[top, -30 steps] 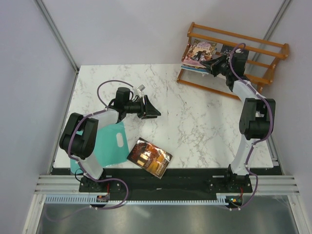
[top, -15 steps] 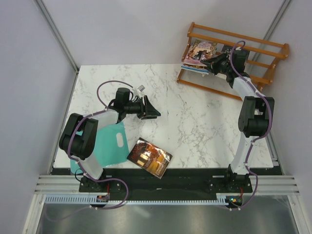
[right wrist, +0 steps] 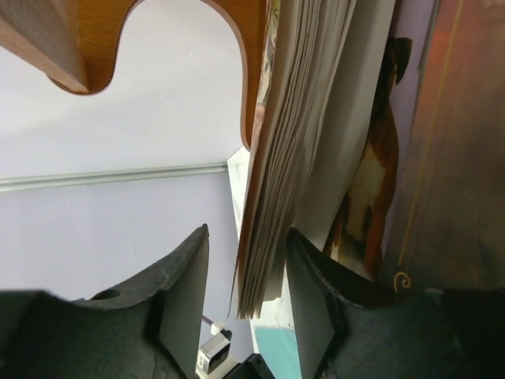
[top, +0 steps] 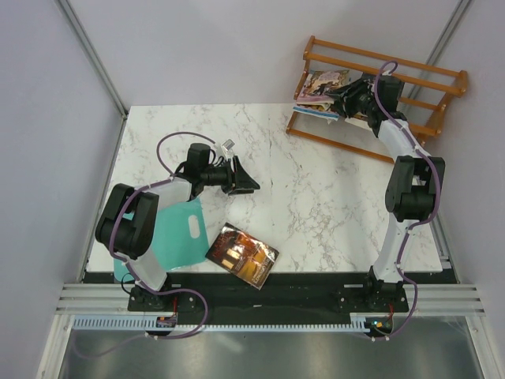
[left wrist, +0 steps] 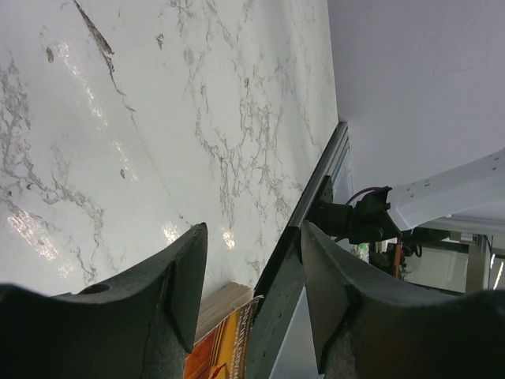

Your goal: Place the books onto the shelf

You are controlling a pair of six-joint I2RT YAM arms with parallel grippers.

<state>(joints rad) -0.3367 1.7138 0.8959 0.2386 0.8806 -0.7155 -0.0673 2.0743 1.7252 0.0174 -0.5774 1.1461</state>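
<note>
Shelf (top: 347, 48) holds books (top: 323, 83); right fingers (right wrist: 181, 316) parted beside pages, left fingers (left wrist: 181, 284) parted, empty.

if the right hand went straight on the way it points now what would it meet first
Most likely the page edge of the pink-purple book standing in the shelf, which sits between the fingers of the right hand. The dog book lies behind it, though depth is unclear.

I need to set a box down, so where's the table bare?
Bare marble runs across the middle, between the left hand and the shelf, and down the near right, between the red-brown book and the right arm. Crowded: the near left, with the teal sheet, and the shelf's left end, where the right hand sits by the books.
</note>
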